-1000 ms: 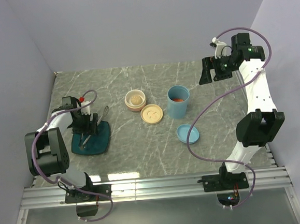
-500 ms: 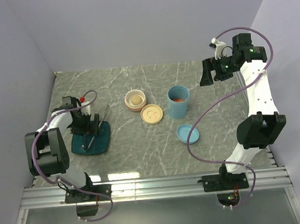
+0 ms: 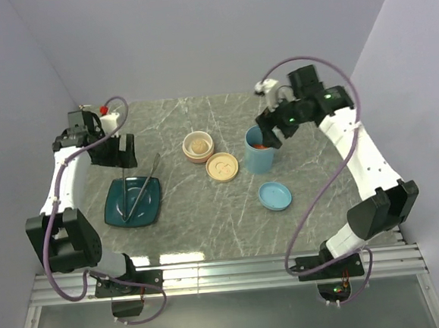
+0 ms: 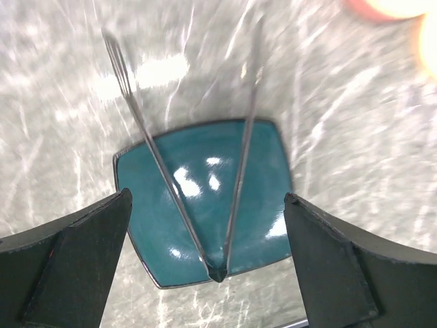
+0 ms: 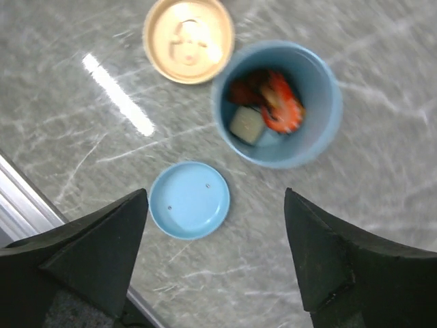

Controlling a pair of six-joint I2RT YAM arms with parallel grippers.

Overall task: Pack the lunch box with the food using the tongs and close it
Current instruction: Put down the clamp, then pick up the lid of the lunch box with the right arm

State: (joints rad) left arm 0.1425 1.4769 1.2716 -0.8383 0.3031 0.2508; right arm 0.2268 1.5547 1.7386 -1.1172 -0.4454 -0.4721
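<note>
Left gripper point(image 4: 208, 197) hangs wide open and empty above the teal plate point(image 4: 266, 178) at the left. There the tongs point(image 4: 240, 171) lie, hinge at the near edge, tips spread past the far rim. Right gripper point(image 5: 215, 195), spread wide too and holding nothing, hovers over the blue cup point(image 5: 330, 116) with red-orange food point(image 5: 280, 106) inside.

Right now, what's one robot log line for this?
left gripper: open above tongs | tongs: joined end on teal plate | right gripper: open above blue cup | food: inside it | blue lid: off
</note>
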